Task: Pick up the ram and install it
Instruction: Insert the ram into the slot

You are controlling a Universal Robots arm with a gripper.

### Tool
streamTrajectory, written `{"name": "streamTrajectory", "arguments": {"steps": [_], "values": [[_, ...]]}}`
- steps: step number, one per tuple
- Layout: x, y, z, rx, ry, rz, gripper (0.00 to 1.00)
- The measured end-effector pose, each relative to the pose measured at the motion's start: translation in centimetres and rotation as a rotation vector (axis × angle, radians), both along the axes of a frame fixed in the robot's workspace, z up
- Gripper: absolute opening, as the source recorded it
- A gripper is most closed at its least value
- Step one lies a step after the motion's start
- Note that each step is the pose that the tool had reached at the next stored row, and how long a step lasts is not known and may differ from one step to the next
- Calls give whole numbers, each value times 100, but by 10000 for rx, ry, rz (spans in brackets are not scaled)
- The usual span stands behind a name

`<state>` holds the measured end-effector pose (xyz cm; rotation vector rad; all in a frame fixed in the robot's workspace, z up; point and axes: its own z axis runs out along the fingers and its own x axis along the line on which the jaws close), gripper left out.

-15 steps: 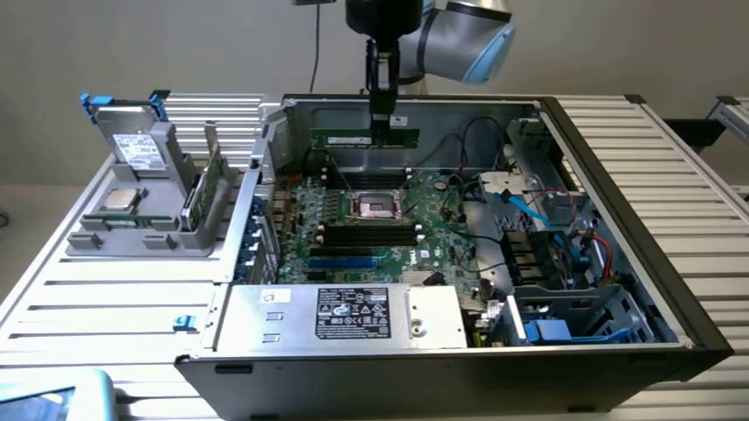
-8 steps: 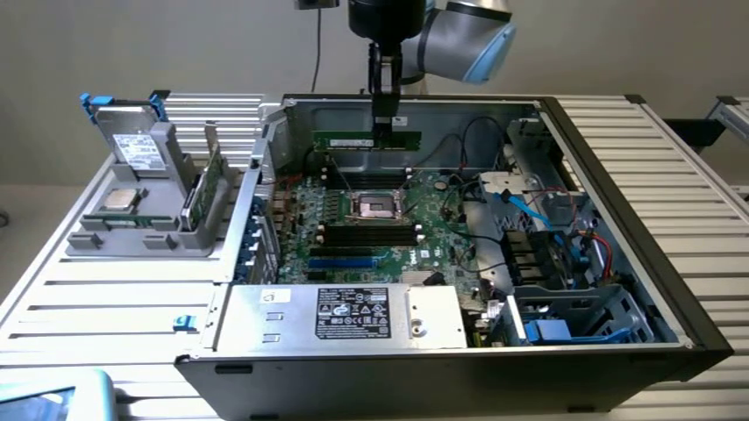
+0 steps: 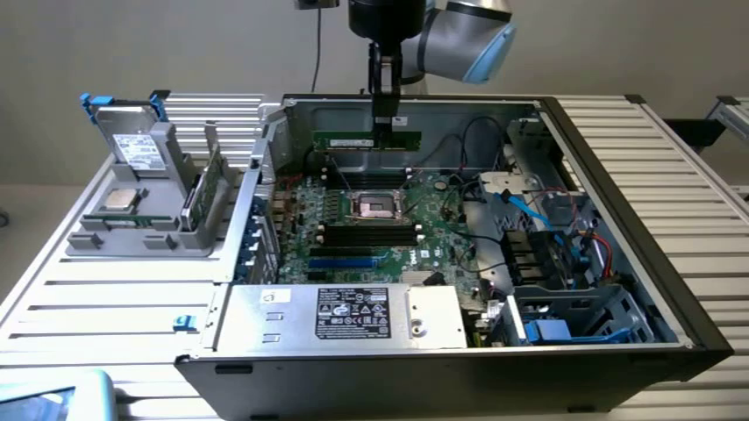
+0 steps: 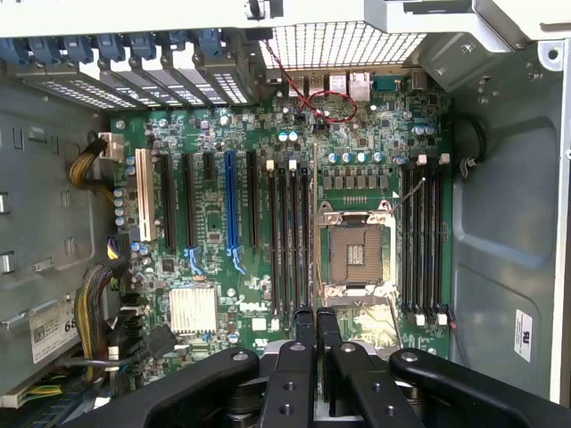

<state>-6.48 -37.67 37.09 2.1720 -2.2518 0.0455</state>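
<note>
A ribbed, pale metal bench (image 3: 105,289) is seen before a plain light wall; an open computer case (image 3: 655,219) is laid on it, its green motherboard (image 3: 439,219) exposed, and a grey holder (image 3: 146,232) is set at the exterior view's left. The ram (image 3: 351,140) is shown as a long, thin green stick with a small pale label; it is held level and on edge inside the case, just beyond the processor socket (image 3: 377,204), over the far black memory slots (image 3: 363,168); it is gripped at its upper edge by the tool (image 3: 387,123), whose fingers are drawn narrow upon it.
</note>
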Motion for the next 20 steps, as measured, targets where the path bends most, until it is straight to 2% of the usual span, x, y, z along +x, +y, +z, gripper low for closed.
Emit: {"name": "streamTrajectory", "arguments": {"steps": [3,6,8,10,11,16,20], "values": [[0,0,-7,-4,2,0,13],[0,0,-37,-95,3,0,13],[0,0,-64,-124,6,1,13],[0,0,-90,-131,37,0,13],[0,0,-93,-131,72,1,13],[0,0,-106,-127,82,0,13],[14,-15,-170,-130,115,-4,13]]}}
